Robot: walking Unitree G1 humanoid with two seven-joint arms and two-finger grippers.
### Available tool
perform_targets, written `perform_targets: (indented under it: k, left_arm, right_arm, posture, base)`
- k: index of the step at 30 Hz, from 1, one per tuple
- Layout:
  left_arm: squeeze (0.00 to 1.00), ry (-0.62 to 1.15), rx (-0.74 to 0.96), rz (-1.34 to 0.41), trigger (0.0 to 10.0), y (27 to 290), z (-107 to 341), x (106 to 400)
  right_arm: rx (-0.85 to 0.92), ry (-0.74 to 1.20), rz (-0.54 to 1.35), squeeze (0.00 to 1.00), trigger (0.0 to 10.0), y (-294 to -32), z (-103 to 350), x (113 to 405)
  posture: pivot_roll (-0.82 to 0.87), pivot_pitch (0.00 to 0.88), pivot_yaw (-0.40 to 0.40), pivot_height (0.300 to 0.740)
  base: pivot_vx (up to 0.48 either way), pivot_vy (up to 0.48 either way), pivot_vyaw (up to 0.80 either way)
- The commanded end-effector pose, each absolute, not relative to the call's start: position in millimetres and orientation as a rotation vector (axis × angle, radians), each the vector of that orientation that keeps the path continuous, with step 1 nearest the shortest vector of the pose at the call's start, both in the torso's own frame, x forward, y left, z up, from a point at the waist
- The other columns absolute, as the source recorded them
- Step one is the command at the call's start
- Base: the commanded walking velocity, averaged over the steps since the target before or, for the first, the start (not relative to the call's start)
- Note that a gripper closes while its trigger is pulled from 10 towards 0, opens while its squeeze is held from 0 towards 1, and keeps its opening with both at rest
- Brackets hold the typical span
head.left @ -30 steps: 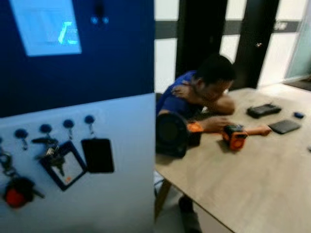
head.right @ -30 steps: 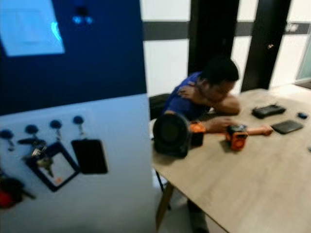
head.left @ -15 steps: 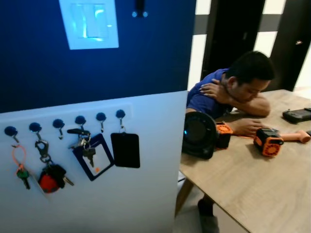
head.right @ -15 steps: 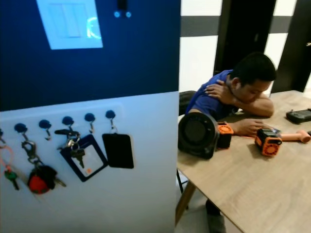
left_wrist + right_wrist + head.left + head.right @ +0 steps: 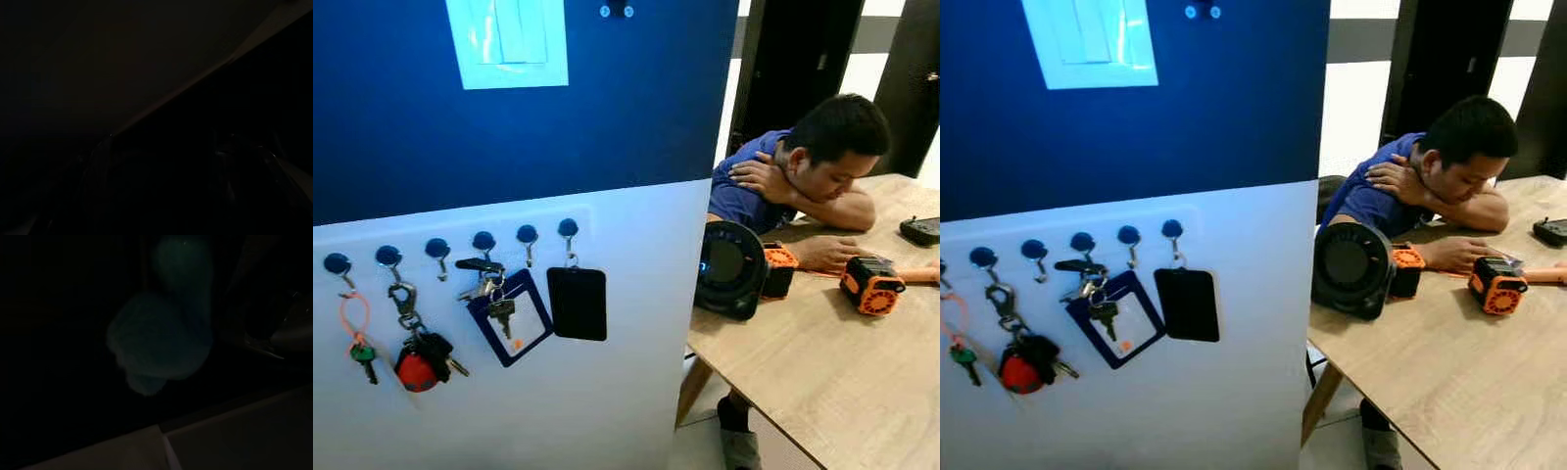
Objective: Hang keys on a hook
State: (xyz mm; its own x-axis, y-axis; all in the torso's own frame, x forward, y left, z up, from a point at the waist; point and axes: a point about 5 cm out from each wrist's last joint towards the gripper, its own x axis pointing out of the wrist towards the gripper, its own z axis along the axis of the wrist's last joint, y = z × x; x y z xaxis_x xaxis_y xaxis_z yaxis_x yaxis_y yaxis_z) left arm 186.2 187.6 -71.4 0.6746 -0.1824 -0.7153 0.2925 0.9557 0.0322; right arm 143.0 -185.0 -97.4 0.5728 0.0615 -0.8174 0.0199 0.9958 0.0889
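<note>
A row of blue-headed hooks (image 5: 437, 249) runs across the pale lower wall panel (image 5: 558, 411). An orange loop with a green key (image 5: 357, 338) hangs from the leftmost hook. Beside it hangs a carabiner with a red and black fob (image 5: 416, 358). Further right are a key bunch with a blue card holder (image 5: 509, 315) and a black card (image 5: 578, 304). Two hooks stand bare, one of them (image 5: 527, 235) between the card holder and the black card. The right wrist view is very dark, with a dim teal fuzzy lump (image 5: 161, 340) and a metallic glint (image 5: 261, 345). The left wrist view is near black.
A wooden table (image 5: 842, 382) stands to the right of the wall's edge. A person (image 5: 803, 181) leans on it, head on arm. On it are a round black device (image 5: 729, 269), an orange tape measure (image 5: 871, 286) and a black gadget (image 5: 922, 230). A light switch plate (image 5: 509, 39) sits high on the blue wall.
The head camera has swung left and come out of blur. The hook row now sits nearer the middle, with its leftmost hooks in view. The hanging things have not moved.
</note>
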Motion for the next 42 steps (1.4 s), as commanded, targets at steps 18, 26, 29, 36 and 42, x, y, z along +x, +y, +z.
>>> perform_targets:
  k: [18,26,29,36,42]
  left_arm:
    - [0.0,0.781,-0.019,-0.16,10.0,186,-69,195]
    - [0.0,0.78,-0.023,-0.168,10.0,184,-68,195]
    - [0.0,0.78,-0.02,-0.173,10.0,184,-68,196]
    - [0.0,0.776,-0.012,-0.182,10.0,184,-68,196]
    - [0.0,0.763,-0.005,-0.186,10.0,185,-65,199]
  right_arm:
    - [0.116,0.946,-0.004,0.0,10.0,-185,-96,147]
    - [0.115,0.942,-0.003,0.0,10.0,-185,-95,148]
    - [0.115,0.942,-0.003,0.0,10.0,-185,-95,149]
    - [0.117,0.941,-0.002,0.0,10.0,-184,-95,148]
    - [0.121,0.942,-0.004,0.0,10.0,-183,-96,148]
  posture:
    - [0.06,0.036,0.021,0.74]
    - [0.06,0.037,0.02,0.74]
    - [0.06,0.037,0.019,0.74]
    - [0.06,0.037,0.02,0.74]
    - [0.07,0.039,0.023,0.74]
  base:
    - [-0.03,0.0,0.0]
    - [-0.294,0.0,0.0]
    - [-0.319,0.0,0.0]
    - [-0.332,0.0,0.0]
    - [-0.334,0.0,0.0]
